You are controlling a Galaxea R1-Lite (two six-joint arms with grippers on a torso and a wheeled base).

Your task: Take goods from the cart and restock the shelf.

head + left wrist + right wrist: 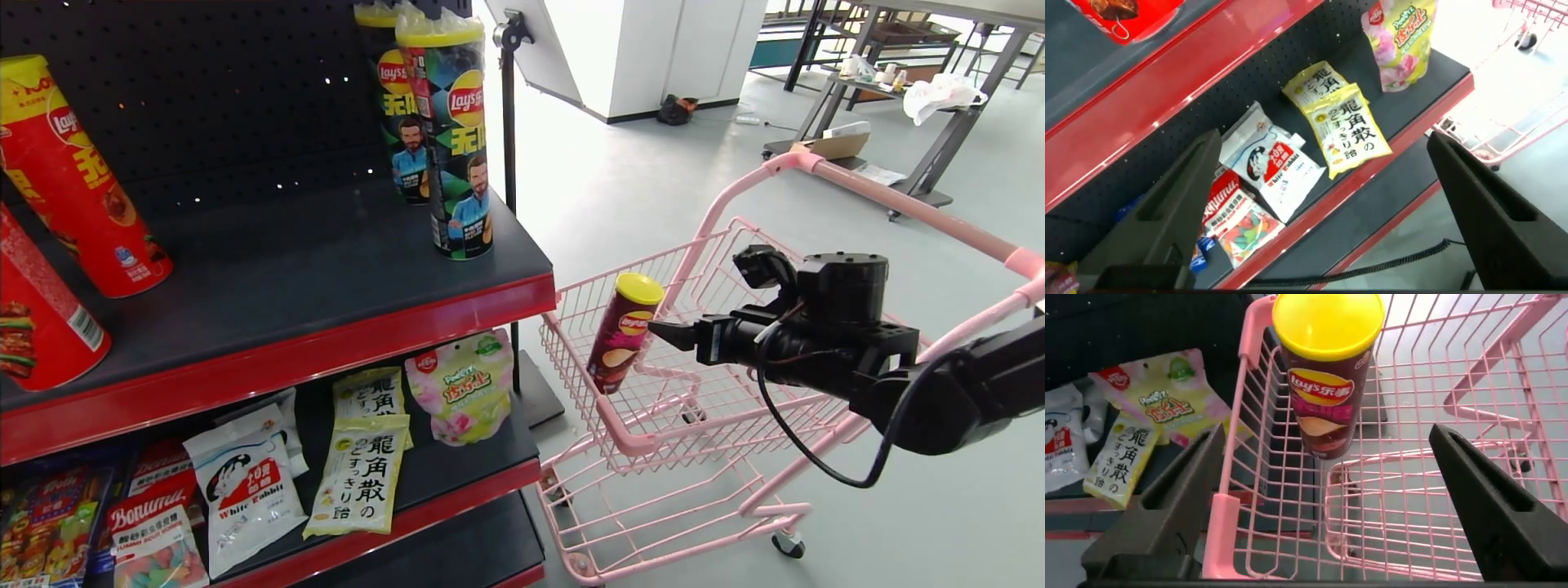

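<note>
The right gripper (1325,441) has its jaws spread wide with nothing between the pads. It is held tilted down over the cart (622,434), pointing at the can (624,331). The can is ahead of the gap and lined up with its middle, and neither finger touches its sides. It is dark purple with a yellow lid and stands a little tilted inside the basket, in the front corner nearest the shelf (310,269), with its lid above the pink wire rim. From the head view one black fingertip lies just beside the can's upper half; I cannot tell if they meet there. The left gripper (1324,139) also has its jaws wide apart and holds nothing. It is held in front of the lower board (1437,77) of the shelf, pointing towards the bags lying there. Two yellow bags (1351,135) lie overlapping ahead of the gap, with a white bag (1274,167) beside them and a small red bag (1237,216) next to that. A pink bag (1400,41) leans up near the board's end by the cart. The shelf stands on the robot's left, its dark boards edged in red. On the top board two green cans (461,139) stand upright at the end nearest the cart, one behind the other. Two red cans (73,180) stand at the far left, well apart from the green ones. The cart is just beside the shelf's end.
</note>
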